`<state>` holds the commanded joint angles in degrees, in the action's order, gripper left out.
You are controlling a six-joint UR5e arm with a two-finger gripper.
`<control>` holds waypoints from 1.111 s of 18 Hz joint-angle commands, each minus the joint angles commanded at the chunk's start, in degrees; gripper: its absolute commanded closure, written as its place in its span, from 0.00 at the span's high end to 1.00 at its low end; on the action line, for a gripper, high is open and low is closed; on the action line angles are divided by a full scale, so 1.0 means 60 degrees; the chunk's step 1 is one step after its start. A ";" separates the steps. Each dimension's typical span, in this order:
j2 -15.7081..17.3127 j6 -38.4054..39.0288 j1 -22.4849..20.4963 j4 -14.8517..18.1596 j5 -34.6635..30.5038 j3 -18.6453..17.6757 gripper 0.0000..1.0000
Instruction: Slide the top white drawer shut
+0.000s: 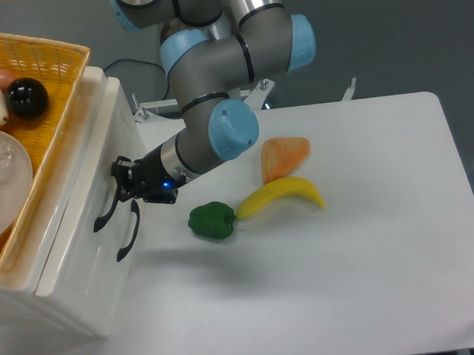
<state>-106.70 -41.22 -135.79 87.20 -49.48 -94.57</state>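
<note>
Pincer: pressed against top white drawer, at its black handle; closed.
Green pepper: on tabletop, right of drawer.

No legible txt, labels, nos. or signs on anything here.

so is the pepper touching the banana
Yes, the green pepper lies with its right side against the banana's left tip.
</note>
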 joint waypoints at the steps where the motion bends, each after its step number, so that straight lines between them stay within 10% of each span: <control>1: -0.0087 0.0000 -0.0175 -0.0248 -0.0044 -0.0014 0.35; 5: -0.0161 0.0000 -0.0834 -0.0544 -0.0790 0.0131 1.00; 11: -0.0644 -0.0875 -0.2620 -0.0733 -0.0850 0.1024 1.00; 20: -0.1274 -0.3464 -0.3984 -0.3546 -0.4844 0.1289 1.00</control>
<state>-114.34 -62.00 -159.69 65.92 -78.55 -86.84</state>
